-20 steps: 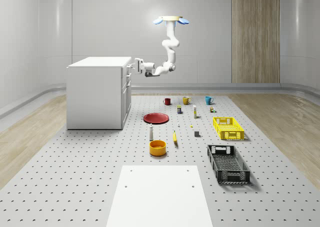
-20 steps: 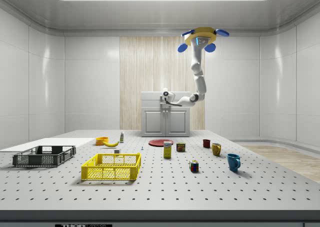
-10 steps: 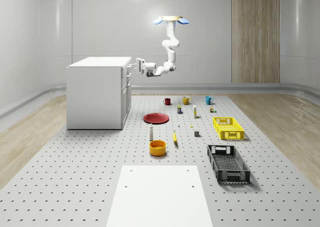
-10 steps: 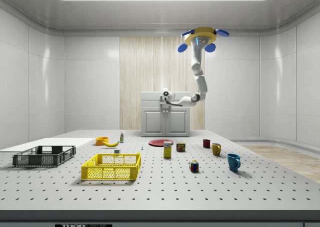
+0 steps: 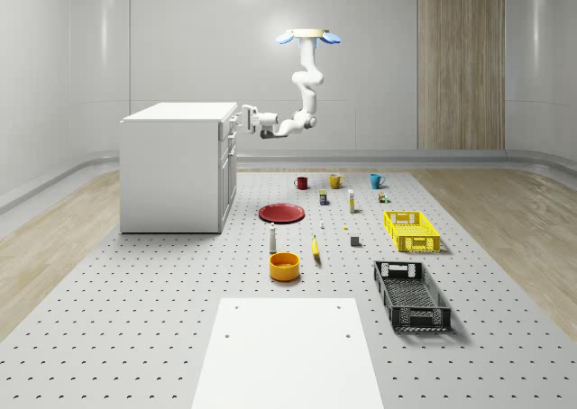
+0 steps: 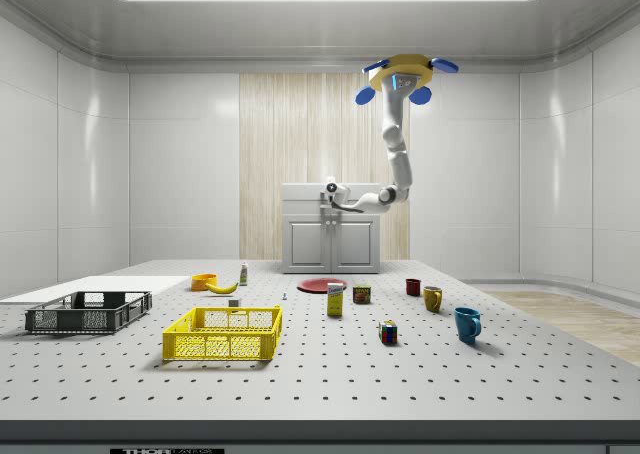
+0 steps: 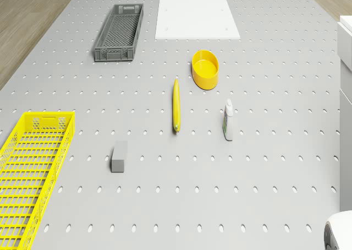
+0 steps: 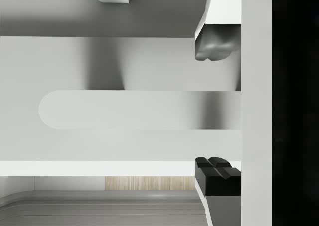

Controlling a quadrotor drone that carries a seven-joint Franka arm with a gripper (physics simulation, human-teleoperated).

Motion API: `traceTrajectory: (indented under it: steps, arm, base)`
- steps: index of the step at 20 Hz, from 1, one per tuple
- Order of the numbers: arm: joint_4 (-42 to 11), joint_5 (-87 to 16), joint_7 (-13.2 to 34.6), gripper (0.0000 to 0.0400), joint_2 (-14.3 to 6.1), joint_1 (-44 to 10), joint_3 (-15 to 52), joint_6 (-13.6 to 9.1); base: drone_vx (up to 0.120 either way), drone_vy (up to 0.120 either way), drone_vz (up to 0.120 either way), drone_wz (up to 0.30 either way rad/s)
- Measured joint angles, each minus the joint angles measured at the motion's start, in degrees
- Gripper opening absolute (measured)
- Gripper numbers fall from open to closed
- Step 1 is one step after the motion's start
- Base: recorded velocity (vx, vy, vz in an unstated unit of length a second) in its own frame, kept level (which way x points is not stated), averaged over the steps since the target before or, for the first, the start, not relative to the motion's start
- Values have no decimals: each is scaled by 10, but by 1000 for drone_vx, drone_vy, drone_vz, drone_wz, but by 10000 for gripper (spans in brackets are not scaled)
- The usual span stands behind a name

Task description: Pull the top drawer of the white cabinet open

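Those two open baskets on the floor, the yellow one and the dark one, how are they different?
The yellow crate is bright yellow; the black crate is dark grey to black. In the whole-scene view the black crate looks longer and broader, the yellow crate shorter and narrower. The yellow crate lies farther back, nearer the mugs; the black crate lies beside the white board. Both are open-topped with lattice walls.

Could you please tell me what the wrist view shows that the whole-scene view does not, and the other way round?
The wrist view alone shows the drawer handle close up, a rounded bar lying between the two fingertips, which stand apart on either side of it. The whole-scene view alone shows the drone hovering beside the white cabinet above the red plate, with its arm reaching across to the cabinet's top front. Both show the gripper at the cabinet's drawer front.
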Motion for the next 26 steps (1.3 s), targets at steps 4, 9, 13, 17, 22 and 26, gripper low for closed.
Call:
traceTrajectory:
  steps: [4, 9, 13, 17, 22, 26]
  arm:
    - [11, 2, -3, 300, 10, 1, 7, 9]
    - [17, 3, -4, 161, 16, 2, 11, 15]
    - [19, 3, -5, 126, 18, 1, 12, 16]
    - [16, 3, -5, 112, 16, 1, 11, 15]
    - [0, 1, -5, 114, 0, -3, 3, 0]
    - [-11, 0, -19, 114, -10, -5, -4, -9]
  base:
    - [0, 0, 0, 0]
    - [0, 0, 0, 0]
    - [0, 0, 0, 0]
    - [0, 0, 0, 0]
    - [0, 0, 0, 0]
    - [0, 0, 0, 0]
